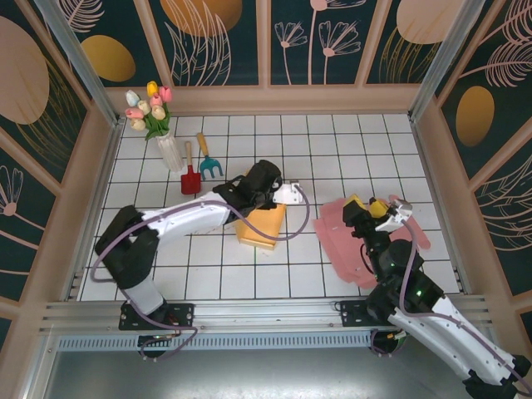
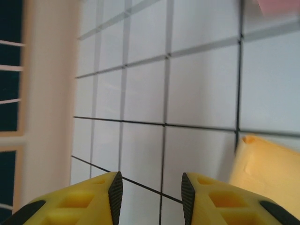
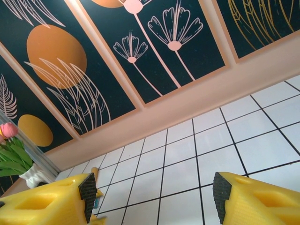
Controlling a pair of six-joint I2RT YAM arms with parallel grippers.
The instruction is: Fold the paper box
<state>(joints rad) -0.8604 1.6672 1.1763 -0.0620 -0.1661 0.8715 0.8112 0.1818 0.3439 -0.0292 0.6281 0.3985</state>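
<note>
A folded yellow paper box [image 1: 263, 226] lies on the white tiled table near the middle. In the left wrist view its edge [image 2: 269, 164] shows just right of my left gripper [image 2: 150, 193], which is open with only bare tiles between its pads. From above, the left arm reaches over the box's upper edge. A flat pink paper sheet [image 1: 345, 241] lies to the right, partly under the right arm. My right gripper [image 1: 366, 206] hovers above the sheet; in its wrist view the right gripper [image 3: 152, 197] is open wide, tilted up toward the back wall, holding nothing.
A white vase of tulips [image 1: 167, 146] stands at the back left, with a red toy shovel [image 1: 190, 176] and a teal rake [image 1: 208, 164] beside it. Patterned walls enclose the table on three sides. A metal rail [image 1: 249, 314] runs along the near edge.
</note>
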